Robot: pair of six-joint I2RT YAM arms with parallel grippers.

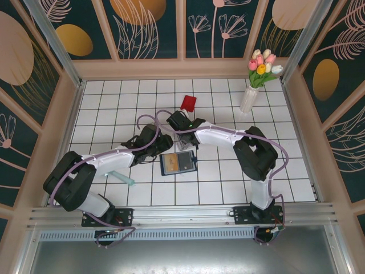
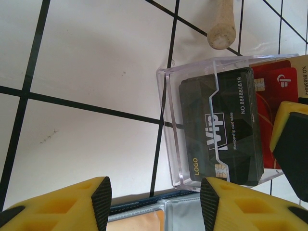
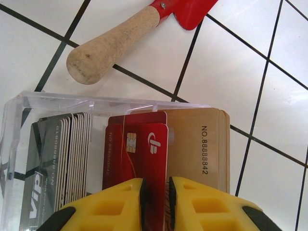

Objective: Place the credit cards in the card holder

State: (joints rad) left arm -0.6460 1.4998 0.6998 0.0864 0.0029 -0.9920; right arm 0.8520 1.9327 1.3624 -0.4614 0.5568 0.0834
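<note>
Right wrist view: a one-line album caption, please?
Yellow right gripper around the edge of a red plastic card inside a clear plastic box, wooden-handled red paddle behind.

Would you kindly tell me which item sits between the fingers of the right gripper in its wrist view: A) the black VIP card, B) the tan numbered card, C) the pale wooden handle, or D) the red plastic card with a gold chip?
D: the red plastic card with a gold chip stands in the narrow gap of the right gripper, at the clear plastic box.
</note>
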